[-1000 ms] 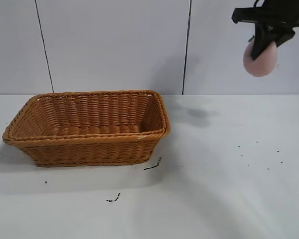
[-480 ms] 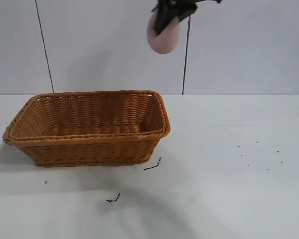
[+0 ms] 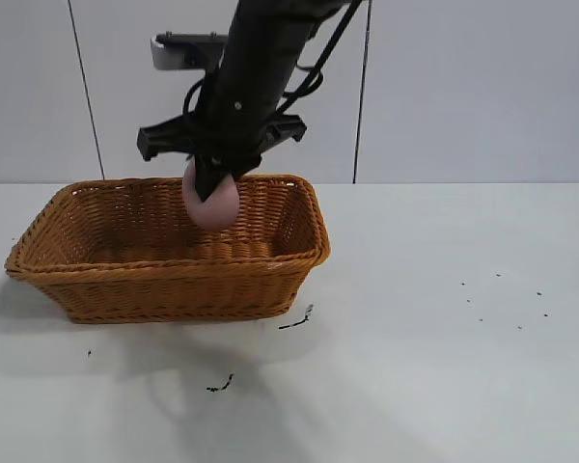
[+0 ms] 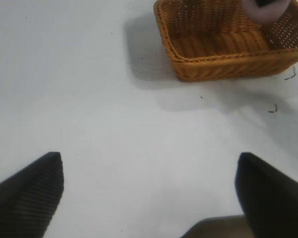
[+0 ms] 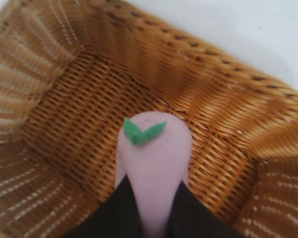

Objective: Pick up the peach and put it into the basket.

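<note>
The matte, dusty-pink rounded peach is pinched by the right gripper above the orange-brown woven wicker basket, near its middle; the left gripper is spread.

A lab test bench: bare white table against plain grey wall panels

Level front camera and both downward-looking wrist cameras share the basket.

Right gripper clamped on the peach, hanging inside the wicker basket near its middle, peach partly below the braided rim. Basket sits left on the white table; small dark specks in front.
</note>
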`<action>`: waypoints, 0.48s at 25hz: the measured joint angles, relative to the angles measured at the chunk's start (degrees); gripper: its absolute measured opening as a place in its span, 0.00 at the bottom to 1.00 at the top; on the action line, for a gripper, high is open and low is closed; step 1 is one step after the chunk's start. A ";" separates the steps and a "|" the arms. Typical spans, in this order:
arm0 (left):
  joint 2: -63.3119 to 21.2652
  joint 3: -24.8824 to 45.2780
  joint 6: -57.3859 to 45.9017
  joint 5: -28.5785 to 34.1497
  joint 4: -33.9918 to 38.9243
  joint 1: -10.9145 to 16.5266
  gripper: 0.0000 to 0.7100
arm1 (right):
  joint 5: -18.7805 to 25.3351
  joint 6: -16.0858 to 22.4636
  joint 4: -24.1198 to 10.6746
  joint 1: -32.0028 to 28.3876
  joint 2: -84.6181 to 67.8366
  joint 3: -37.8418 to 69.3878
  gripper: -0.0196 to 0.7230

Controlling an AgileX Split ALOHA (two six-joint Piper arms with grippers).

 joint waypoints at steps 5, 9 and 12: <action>0.00 0.00 0.00 0.00 0.00 0.00 0.97 | 0.63 -1.29 -0.88 0.00 -1.45 0.00 0.94; 0.00 0.00 0.00 0.00 0.00 0.00 0.97 | 2.46 -1.84 -1.10 -0.48 -3.89 0.00 0.95; 0.00 0.00 0.00 0.00 0.00 0.00 0.97 | 2.96 -1.90 -1.06 -2.24 -5.78 0.00 0.95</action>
